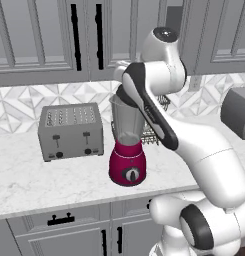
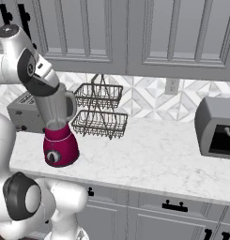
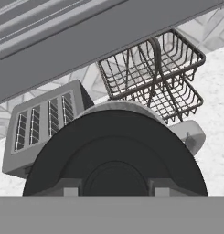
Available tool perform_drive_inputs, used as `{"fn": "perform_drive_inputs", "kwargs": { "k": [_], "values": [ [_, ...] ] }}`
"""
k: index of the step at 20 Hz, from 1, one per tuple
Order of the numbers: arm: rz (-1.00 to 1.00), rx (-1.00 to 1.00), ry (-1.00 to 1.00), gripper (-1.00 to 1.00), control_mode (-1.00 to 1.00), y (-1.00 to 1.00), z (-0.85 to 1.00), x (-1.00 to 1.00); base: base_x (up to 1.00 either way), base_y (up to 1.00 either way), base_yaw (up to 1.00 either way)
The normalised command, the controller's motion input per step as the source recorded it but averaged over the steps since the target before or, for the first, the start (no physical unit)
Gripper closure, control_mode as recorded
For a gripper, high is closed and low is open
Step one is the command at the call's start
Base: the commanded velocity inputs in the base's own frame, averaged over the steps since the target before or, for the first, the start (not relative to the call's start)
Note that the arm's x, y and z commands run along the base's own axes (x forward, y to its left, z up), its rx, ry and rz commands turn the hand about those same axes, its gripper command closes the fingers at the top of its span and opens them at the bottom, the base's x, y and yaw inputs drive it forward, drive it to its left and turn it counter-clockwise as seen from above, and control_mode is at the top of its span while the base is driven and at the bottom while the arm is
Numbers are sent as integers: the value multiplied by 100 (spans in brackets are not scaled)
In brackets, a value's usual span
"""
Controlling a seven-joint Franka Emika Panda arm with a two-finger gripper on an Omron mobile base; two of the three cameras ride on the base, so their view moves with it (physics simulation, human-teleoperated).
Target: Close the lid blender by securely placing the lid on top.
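The blender [image 1: 127, 165] stands on the counter, with a magenta base [image 2: 60, 145], a dark dial and a clear grey jar [image 1: 128, 122] whose handle [image 3: 192, 137] points toward the wire rack. My gripper [image 3: 114, 188] is right above the jar mouth and is shut on the raised middle of the round dark lid [image 3: 115, 155]. The lid [image 2: 42, 86] lies slightly tilted at the jar's rim and covers the opening. A thin strip of the rim [image 3: 118, 105] shows past it. Whether the lid is fully seated I cannot tell.
A boxy grey toaster [image 1: 70, 131] stands left of the blender. A two-tier wire basket rack [image 2: 100, 110] is behind it to the right. A grey appliance [image 2: 217, 126] sits at the far right of the marble counter [image 2: 154, 159]. Wall cabinets [image 1: 44, 35] hang low overhead.
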Motion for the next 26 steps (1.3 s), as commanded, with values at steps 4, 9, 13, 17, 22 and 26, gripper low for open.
{"fn": "perform_drive_inputs", "kwargs": {
  "k": [4,9,13,17,22,26],
  "values": [
    [0,0,0,100,-100,1,-9,20,0,0,0],
    [0,0,0,100,-100,7,-1,22,0,0,0],
    [0,0,0,100,-100,13,0,22,0,0,0],
    [0,-2,0,100,-100,19,-1,14,0,0,0],
    [0,-4,-3,100,-100,9,-9,2,0,0,0],
    [0,-4,-4,100,-100,0,-4,0,0,0,0]
  ]
}}
